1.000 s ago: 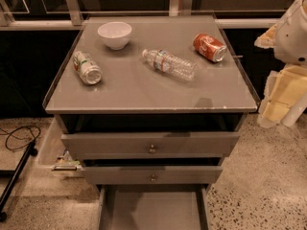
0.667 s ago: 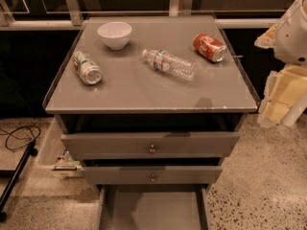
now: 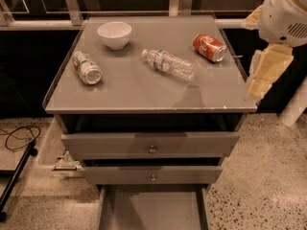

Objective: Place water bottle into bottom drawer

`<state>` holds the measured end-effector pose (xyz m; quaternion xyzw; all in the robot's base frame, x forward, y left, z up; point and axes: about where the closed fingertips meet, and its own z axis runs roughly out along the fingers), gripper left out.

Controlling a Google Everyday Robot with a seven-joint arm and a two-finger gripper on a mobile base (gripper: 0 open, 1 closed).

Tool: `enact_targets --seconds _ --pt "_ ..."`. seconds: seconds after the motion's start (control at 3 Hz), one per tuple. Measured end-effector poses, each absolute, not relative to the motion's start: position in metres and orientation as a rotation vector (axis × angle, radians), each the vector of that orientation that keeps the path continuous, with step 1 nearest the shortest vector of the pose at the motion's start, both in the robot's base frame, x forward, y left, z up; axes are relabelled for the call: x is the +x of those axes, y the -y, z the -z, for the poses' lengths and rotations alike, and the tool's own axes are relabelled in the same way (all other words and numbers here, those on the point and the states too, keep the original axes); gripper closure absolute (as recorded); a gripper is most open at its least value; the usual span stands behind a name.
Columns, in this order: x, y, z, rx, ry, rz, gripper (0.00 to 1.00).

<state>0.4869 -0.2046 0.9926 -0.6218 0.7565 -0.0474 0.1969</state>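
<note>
The water bottle point(image 3: 169, 64) is clear and ribbed, with a white label. It lies on its side near the middle of the grey cabinet top point(image 3: 144, 92). The bottom drawer point(image 3: 153, 210) is pulled open at the lower edge of the view and shows a bare flat grey floor. My gripper point(image 3: 265, 75), cream-coloured under the white arm point(image 3: 287, 13), hangs at the cabinet top's right edge. It is to the right of the bottle and well apart from it, and holds nothing that I can see.
A white bowl point(image 3: 114, 34) sits at the back left, a silver-green can point(image 3: 87, 67) lies at the left, and an orange-red can point(image 3: 209, 47) lies at the back right. Two upper drawers point(image 3: 151, 144) with small knobs stand slightly out. A cable point(image 3: 19, 138) lies on the floor at the left.
The arm and gripper have moved a little left and up, closer to the cabinet's right edge. The bottle, cans, bowl and drawers have not moved.
</note>
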Motion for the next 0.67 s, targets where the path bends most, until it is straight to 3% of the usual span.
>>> enact_targets --seconds 0.67 --pt "0.581 0.164 -0.998 -1.756 -1.927 0.036 0.0"
